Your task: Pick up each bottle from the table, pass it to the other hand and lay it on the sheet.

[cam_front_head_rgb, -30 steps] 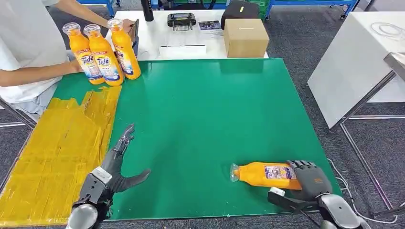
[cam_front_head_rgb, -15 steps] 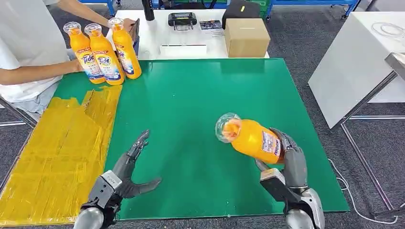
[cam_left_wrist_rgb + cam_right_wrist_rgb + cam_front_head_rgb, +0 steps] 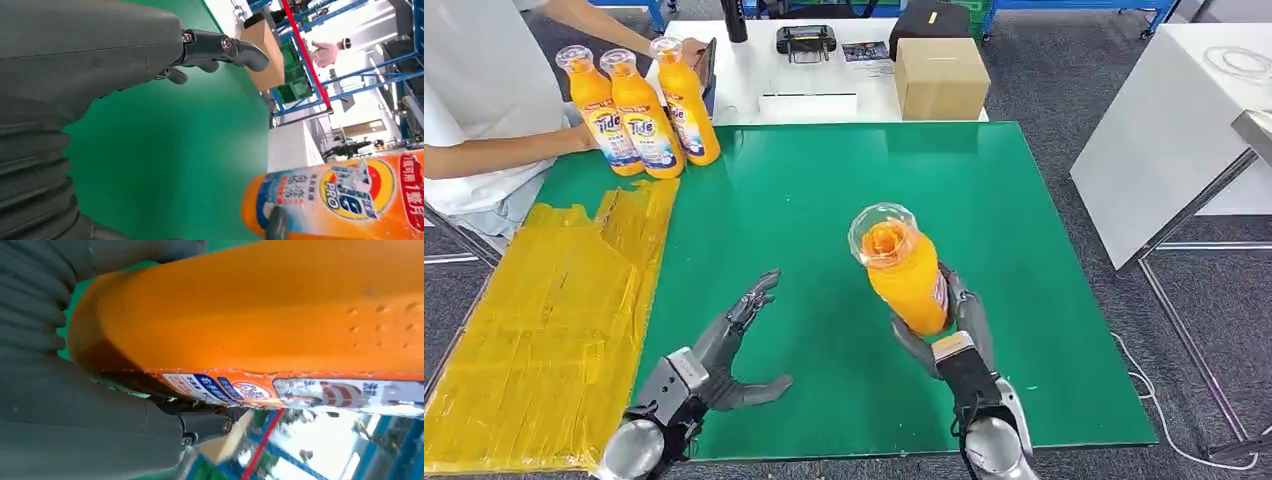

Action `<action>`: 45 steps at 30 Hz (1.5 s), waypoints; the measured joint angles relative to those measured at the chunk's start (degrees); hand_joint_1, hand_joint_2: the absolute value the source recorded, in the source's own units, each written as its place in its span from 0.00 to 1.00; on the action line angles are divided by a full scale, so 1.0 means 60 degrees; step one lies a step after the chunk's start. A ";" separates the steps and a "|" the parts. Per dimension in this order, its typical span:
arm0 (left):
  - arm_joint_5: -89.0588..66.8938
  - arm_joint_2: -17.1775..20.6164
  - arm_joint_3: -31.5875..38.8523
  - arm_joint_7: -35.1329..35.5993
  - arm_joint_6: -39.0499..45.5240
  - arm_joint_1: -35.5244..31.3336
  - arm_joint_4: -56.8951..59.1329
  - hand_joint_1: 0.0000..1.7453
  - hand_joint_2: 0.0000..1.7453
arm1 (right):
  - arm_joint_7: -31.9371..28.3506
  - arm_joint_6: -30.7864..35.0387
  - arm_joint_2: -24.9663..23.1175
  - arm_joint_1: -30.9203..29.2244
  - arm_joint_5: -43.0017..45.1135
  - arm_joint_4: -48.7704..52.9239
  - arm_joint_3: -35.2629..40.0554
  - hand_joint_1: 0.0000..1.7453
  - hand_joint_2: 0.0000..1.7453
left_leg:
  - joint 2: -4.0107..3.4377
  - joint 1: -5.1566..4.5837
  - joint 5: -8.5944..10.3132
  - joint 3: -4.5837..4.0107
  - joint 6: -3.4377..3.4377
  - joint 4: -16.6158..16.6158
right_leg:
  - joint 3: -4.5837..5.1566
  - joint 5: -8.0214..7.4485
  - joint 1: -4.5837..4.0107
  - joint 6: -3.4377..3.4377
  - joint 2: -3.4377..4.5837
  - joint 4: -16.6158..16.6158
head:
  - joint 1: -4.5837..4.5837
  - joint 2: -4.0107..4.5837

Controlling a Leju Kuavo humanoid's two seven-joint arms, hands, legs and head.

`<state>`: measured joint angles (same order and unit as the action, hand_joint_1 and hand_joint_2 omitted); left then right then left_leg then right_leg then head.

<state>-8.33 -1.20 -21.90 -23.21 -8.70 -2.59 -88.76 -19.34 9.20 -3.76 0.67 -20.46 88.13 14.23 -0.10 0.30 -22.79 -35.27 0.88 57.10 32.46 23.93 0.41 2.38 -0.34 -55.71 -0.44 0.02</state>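
Since the earlier frames, the orange bottle has been lifted off the green counter near its right front corner and is now being held raised above the front middle of the counter, its clear cap end pointing up toward the head camera. It is being gripped around its lower body by the right hand, whose fingers are being kept wrapped on both sides of the label. In the right wrist view the bottle's orange side is being pressed against the grey palm. The left hand has been brought inward from the front left part of the counter and is being held open just to the left of the bottle, fingers spread and thumb apart, nothing being held. In the left wrist view the labelled bottle is being seen close by the open fingers.

Three more orange bottles are being kept upright at the far left corner of the counter, steadied by a person's arm. The yellow sheet is lying along the left edge.
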 measured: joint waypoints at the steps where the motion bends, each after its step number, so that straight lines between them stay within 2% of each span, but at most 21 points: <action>1: 0.0101 0.0000 -0.0026 0.0000 -0.0047 -0.0048 0.0022 0.00 1.00 | 0.0054 -0.0227 -0.0058 -0.0082 0.0047 -0.0162 0.0105 1.00 1.00 | 0.0000 0.0000 0.0000 -0.0004 0.0000 0.0000 | 0.0005 0.0000 0.0000 0.0000 0.0000 0.0000 | 0.0000 0.0000; 5: 0.0440 0.0004 -0.0109 0.0018 -0.0200 -0.0325 0.0127 0.00 1.00 | 0.0116 -0.0858 -0.0454 -0.0463 0.0084 -0.1298 0.0869 1.00 1.00 | -0.0001 0.0001 0.0002 -0.0006 -0.0002 0.0000 | 0.0013 -0.0001 -0.0001 -0.0001 0.0001 0.0000 | 0.0000 0.0000; 10: 0.0670 0.0000 -0.0142 0.0040 -0.0306 -0.0561 0.0211 0.00 1.00 | 0.0080 -0.1070 -0.0907 -0.0808 0.0098 -0.2638 0.1902 1.00 1.00 | -0.0001 0.0006 0.0006 -0.0006 -0.0008 0.0000 | 0.0013 -0.0001 -0.0004 -0.0001 -0.0001 -0.0004 | 0.0000 0.0000; 19: 0.0936 0.0000 -0.0240 0.0055 -0.0360 -0.0721 0.0452 0.00 1.00 | 0.0018 -0.1234 -0.1085 -0.1308 0.0208 -0.3985 0.2980 1.00 1.00 | -0.0001 0.0001 0.0005 -0.0014 -0.0006 0.0000 | 0.0024 0.0000 0.0002 -0.0002 0.0000 -0.0001 | 0.0000 0.0000; 20: 0.0961 0.0000 -0.0255 0.0055 -0.0361 -0.0732 0.0477 0.28 1.00 | 0.0011 -0.1234 -0.1096 -0.1341 0.0222 -0.4057 0.3020 1.00 1.00 | 0.0000 0.0001 0.0005 -0.0014 -0.0006 0.0001 | 0.0024 0.0000 0.0002 -0.0002 -0.0001 -0.0001 | 0.0004 0.0000; 21: 0.1001 0.0000 -0.0277 0.0055 -0.0368 -0.0744 0.0506 1.00 1.00 | 0.0007 -0.1234 -0.1104 -0.1382 0.0244 -0.4135 0.3071 1.00 1.00 | 0.0000 0.0001 0.0005 -0.0014 -0.0007 0.0001 | 0.0024 0.0000 0.0002 -0.0002 -0.0001 -0.0001 | 0.0000 0.0000; 43: 0.1351 -0.0011 -0.0299 0.0000 -0.0309 -0.0780 0.0798 1.00 1.00 | -0.0022 -0.1088 -0.1129 -0.1580 0.0426 -0.4641 0.3417 1.00 1.00 | -0.0001 0.0002 0.0005 -0.0019 -0.0007 0.0001 | 0.0031 -0.0001 0.0000 -0.0002 0.0000 -0.0002 | 0.0000 0.0000; 44: 0.1366 -0.0011 -0.0299 0.0000 -0.0302 -0.0781 0.0805 1.00 1.00 | -0.0022 -0.1081 -0.1129 -0.1581 0.0441 -0.4644 0.3417 0.70 1.00 | -0.0002 0.0002 0.0005 -0.0019 -0.0007 0.0001 | 0.0031 0.0000 0.0000 -0.0002 0.0000 -0.0002 | 0.0000 0.0000; 45: 0.1391 -0.0011 -0.0302 0.0000 -0.0299 -0.0782 0.0823 1.00 1.00 | -0.0022 -0.1059 -0.1129 -0.1581 0.0448 -0.4648 0.3420 0.00 1.00 | -0.0001 0.0002 0.0005 -0.0019 -0.0007 0.0001 | 0.0031 -0.0001 0.0000 -0.0002 0.0000 -0.0002 | 0.0000 0.0000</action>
<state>0.02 -1.27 -23.71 -23.21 -10.49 -7.28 -83.82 -19.47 2.84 -10.54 -8.81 -17.77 60.24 34.75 -0.10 0.31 -22.76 -35.39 0.84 57.11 32.65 23.93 0.42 2.37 -0.34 -55.72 -0.44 0.02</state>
